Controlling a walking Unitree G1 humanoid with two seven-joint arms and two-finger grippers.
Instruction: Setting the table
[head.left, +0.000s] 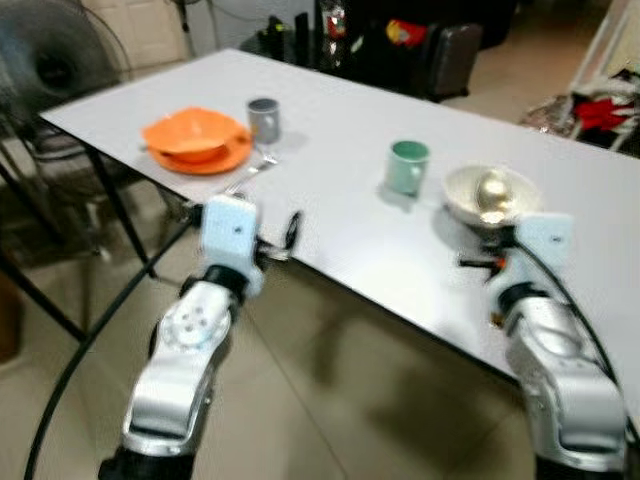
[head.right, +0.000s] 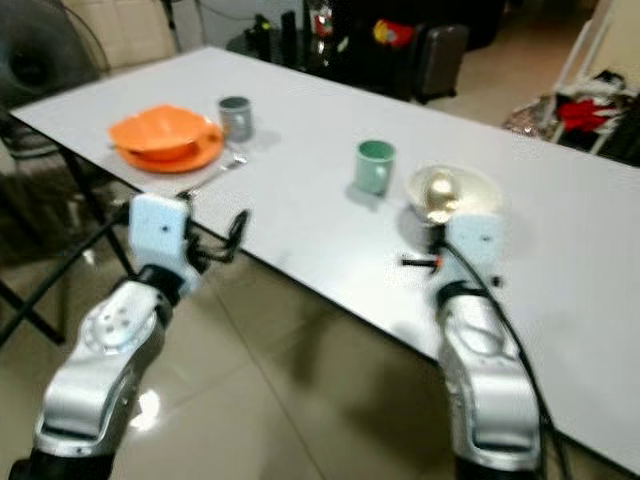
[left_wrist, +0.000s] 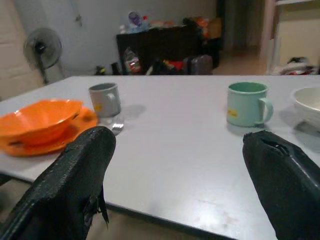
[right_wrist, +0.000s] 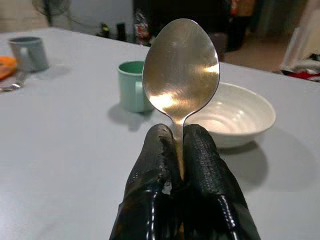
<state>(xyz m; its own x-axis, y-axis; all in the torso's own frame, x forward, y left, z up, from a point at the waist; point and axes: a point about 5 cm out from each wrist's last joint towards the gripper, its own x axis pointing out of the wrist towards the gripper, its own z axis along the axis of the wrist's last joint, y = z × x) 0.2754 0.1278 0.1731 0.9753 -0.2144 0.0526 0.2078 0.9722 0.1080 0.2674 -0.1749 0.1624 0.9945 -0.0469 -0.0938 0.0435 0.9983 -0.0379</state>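
Counting, we see two mugs, grey (head.left: 263, 119) and green (head.left: 407, 166), centre frame; right gripper (right_wrist: 178, 150) clamps one steel spoon (right_wrist: 181, 67); left gripper (left_wrist: 180, 155) gapes.

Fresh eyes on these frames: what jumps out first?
The right pincer is shut on a shiny metal spoon, bowl end held up in front of the white bowl and the green mug. At the table's left end sits a bright orange bowl on an orange plate, with a grey mug beside it. The left pincer hangs open at the table's near edge.
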